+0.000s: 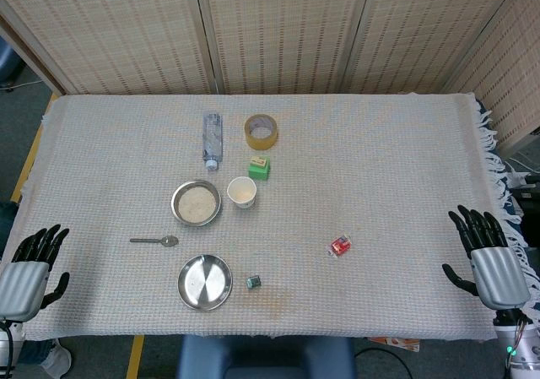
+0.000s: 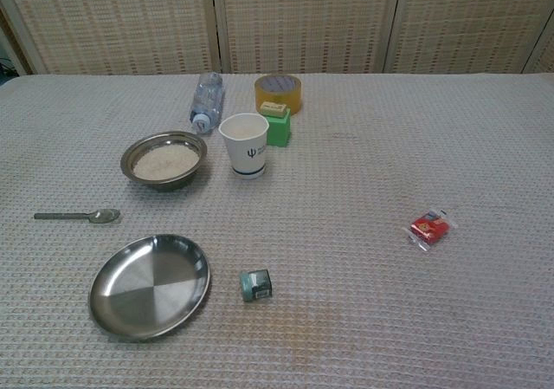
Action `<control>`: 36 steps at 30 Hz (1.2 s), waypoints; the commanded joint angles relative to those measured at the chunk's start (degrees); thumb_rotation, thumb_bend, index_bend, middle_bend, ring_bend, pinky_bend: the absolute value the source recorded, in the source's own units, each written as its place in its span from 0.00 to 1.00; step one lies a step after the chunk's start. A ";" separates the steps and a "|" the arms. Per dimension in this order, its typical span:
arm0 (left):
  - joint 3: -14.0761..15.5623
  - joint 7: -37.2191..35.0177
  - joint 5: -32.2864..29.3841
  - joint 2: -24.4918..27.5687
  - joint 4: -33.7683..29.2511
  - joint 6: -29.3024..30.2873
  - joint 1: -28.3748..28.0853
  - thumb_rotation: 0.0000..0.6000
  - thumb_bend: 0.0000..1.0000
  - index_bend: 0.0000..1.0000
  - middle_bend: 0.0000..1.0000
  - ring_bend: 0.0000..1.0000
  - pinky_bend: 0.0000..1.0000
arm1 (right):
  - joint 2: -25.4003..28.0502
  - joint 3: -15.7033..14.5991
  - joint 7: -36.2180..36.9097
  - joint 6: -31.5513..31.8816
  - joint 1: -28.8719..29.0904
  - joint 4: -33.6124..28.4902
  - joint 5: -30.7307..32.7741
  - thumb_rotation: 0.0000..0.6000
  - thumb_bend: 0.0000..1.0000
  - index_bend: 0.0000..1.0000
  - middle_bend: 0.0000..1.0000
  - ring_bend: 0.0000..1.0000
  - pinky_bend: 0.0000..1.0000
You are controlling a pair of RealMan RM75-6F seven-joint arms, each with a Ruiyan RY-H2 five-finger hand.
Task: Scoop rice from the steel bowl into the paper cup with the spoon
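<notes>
Both hands hover at the table edges. The left hand (image 1: pixel 29 265) is at the near left corner with fingers spread and nothing in them; the right hand (image 1: pixel 489 257) is at the near right edge, likewise spread and empty. Neither shows in the chest view.

The small grey metal spoon (image 2: pixel 80 217) lies flat on the woven beige tablecloth (image 1: pixel 380 159), handle to the left. At its 1 o'clock stands the round steel bowl of white rice (image 2: pixel 164 158). The white paper cup with a dark logo (image 2: pixel 244 145) stands upright just beside the bowl at its 3 o'clock.

Risks, as judged:
- The spoon lies flush on textured cloth; a grasp may slip or drag the fabric, shifting bowl and cup.
- The cup is light and narrow-mouthed; a nudge could topple it, and rice may spill past the bowl's rim.
- The green cube with a yellow block on top (image 2: pixel 277 126) touches or nearly touches the cup at 1 o'clock, crowding the approach.
- The empty shallow steel plate (image 2: pixel 151 285), at the spoon's 5 o'clock, could be mistaken for the bowl.
</notes>
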 commanded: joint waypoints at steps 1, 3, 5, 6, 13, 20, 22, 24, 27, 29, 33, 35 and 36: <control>0.09 0.67 -0.42 -0.57 0.10 -0.53 -0.13 1.00 0.44 0.00 0.00 0.00 0.10 | 0.05 -0.07 0.22 0.35 -0.12 -0.12 -0.36 1.00 0.15 0.00 0.00 0.00 0.00; 0.42 0.65 0.12 -0.87 -0.27 -1.03 -0.42 1.00 0.44 0.00 0.00 0.00 0.10 | 0.28 -0.11 0.40 0.79 -0.29 -0.33 -0.65 1.00 0.15 0.00 0.00 0.00 0.00; 0.58 0.49 1.20 -1.57 -0.45 -1.20 -0.87 1.00 0.45 0.00 0.01 0.00 0.12 | 0.52 -0.18 0.43 1.08 -0.48 -0.53 -0.73 1.00 0.15 0.00 0.00 0.00 0.00; 0.52 0.64 1.68 -2.10 -0.23 -1.30 -1.21 1.00 0.45 0.00 0.03 0.01 0.15 | 0.59 -0.20 0.50 1.15 -0.54 -0.60 -0.75 1.00 0.15 0.00 0.00 0.00 0.00; -1.60 2.51 4.33 -8.64 4.43 -2.79 -5.38 1.00 0.46 0.12 0.81 0.76 0.81 | 0.91 -0.48 0.72 0.41 -0.28 -1.12 -0.98 1.00 0.15 0.00 0.00 0.00 0.00; -2.30 7.62 3.78 -13.23 7.88 -7.16 -9.04 1.00 0.46 0.36 1.00 1.00 1.00 | 0.90 -0.68 0.39 -0.16 -0.06 -1.47 -1.13 1.00 0.15 0.00 0.00 0.00 0.00; -2.53 8.06 2.39 -14.01 8.40 -9.19 -9.97 1.00 0.46 0.39 1.00 1.00 1.00 | 0.88 -0.69 0.35 -0.47 0.05 -1.56 -1.00 1.00 0.15 0.00 0.00 0.00 0.00; -2.87 8.02 1.40 -15.16 9.55 -10.08 -10.58 1.00 0.46 0.40 1.00 1.00 1.00 | 0.94 -0.72 0.35 -0.71 0.11 -1.68 -0.87 1.00 0.15 0.00 0.00 0.00 0.00; -3.01 7.85 -0.21 -16.77 11.14 -11.87 -11.38 1.00 0.46 0.41 1.00 1.00 1.00 | 1.13 -0.66 0.54 -0.52 0.05 -1.86 -0.86 1.00 0.15 0.00 0.00 0.00 0.00; -3.08 8.71 -1.35 -17.78 12.19 -13.23 -12.02 1.00 0.46 0.41 1.00 1.00 1.00 | 1.24 -0.66 0.65 -0.47 0.02 -1.90 -0.87 1.00 0.15 0.00 0.00 0.00 0.00; -3.61 9.97 -3.74 -19.64 13.81 -15.18 -13.06 1.00 0.45 0.40 1.00 1.00 1.00 | 1.31 -0.65 1.09 -0.61 0.09 -1.84 -0.80 1.00 0.15 0.00 0.00 0.00 0.00; -3.89 10.72 -5.08 -20.28 14.46 -16.09 -13.51 1.00 0.44 0.38 1.00 1.00 1.00 | 1.35 -0.62 1.19 -0.63 0.10 -1.78 -0.75 1.00 0.15 0.00 0.00 0.00 0.00; -4.03 10.99 -5.56 -20.54 14.73 -16.40 -13.73 1.00 0.43 0.37 1.00 1.00 1.00 | 1.37 -0.61 1.21 -0.67 0.11 -1.75 -0.70 1.00 0.15 0.00 0.00 0.00 0.00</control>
